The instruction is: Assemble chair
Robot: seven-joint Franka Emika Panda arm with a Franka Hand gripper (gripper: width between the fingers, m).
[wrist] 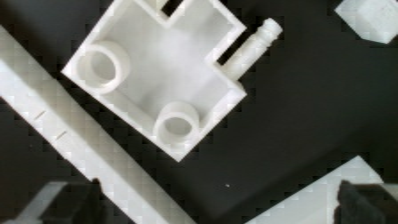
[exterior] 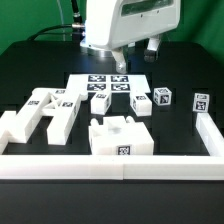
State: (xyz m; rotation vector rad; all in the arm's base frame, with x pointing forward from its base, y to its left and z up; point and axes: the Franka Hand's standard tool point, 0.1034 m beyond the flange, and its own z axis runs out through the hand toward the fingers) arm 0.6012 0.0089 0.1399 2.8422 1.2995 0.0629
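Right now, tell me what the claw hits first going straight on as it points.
Probably the two-holed chair piece in the wrist view, or bare table beside it. Depth is unclear.

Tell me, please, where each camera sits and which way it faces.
Exterior view: off the arm, raised on the near border rail's side, looking down across the black table at chair pieces and the marker board; the arm's white body shows.
Wrist view: on the wrist, looking down at a flat two-holed chair piece; the open gripper's dark fingertips show.
Shared: black table, white rail; the matching piece I cannot tell.
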